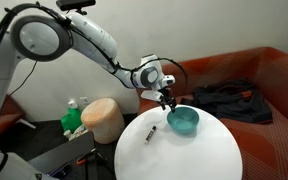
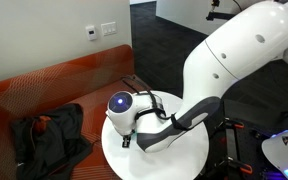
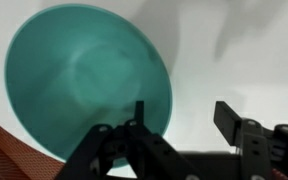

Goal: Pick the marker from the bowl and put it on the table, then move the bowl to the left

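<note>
The teal-blue bowl (image 1: 184,121) sits on the round white table (image 1: 189,155), toward its far side, and looks empty in the wrist view (image 3: 79,80). The marker (image 1: 152,132) lies on the table to the left of the bowl in an exterior view. My gripper (image 1: 168,102) hovers just above the bowl's left rim. In the wrist view the gripper (image 3: 184,112) is open and empty, with one finger over the bowl's rim and the other over bare table (image 3: 234,50). In an exterior view the arm hides the bowl and marker; much of the white tabletop (image 2: 189,160) shows.
A tan cylindrical stool (image 1: 103,119) and a green bottle (image 1: 73,118) stand left of the table. A red-brown sofa (image 1: 254,75) with dark clothing (image 1: 224,98) runs behind the table; it also shows in an exterior view (image 2: 54,85) with the clothing (image 2: 49,140).
</note>
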